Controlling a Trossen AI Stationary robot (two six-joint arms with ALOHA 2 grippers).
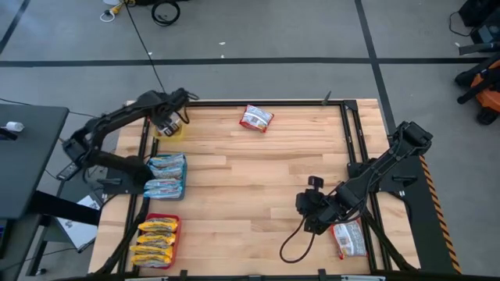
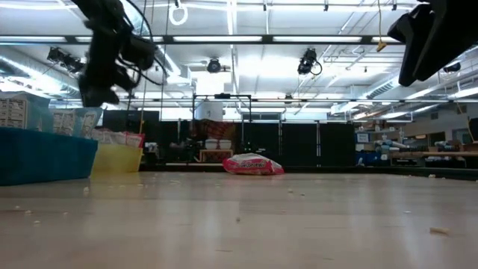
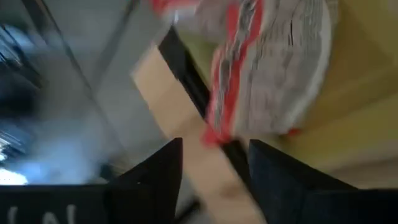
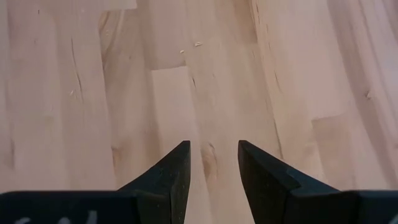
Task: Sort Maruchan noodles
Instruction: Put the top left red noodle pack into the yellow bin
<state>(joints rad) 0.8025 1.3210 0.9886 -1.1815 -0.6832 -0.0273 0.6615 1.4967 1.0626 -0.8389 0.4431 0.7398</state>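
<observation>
Two grippers spread: left gripper (image 1: 173, 123) above a red-and-white packet (image 3: 273, 68) over the yellow tray (image 1: 169, 133), right gripper (image 4: 213, 171) empty

The middle of the table (image 1: 250, 195) lies bare, so my fingers pass freely there. One red-and-white packet (image 1: 256, 118) sits near the far edge. Three trays (image 1: 166, 176) crowd the left edge; another packet (image 1: 349, 239) lies at the right edge.

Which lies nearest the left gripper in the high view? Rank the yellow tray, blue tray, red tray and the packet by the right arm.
1. yellow tray, under the left gripper.
2. blue tray, next along the left edge.
3. red tray, beyond the blue one.
4. packet, far right side.
</observation>
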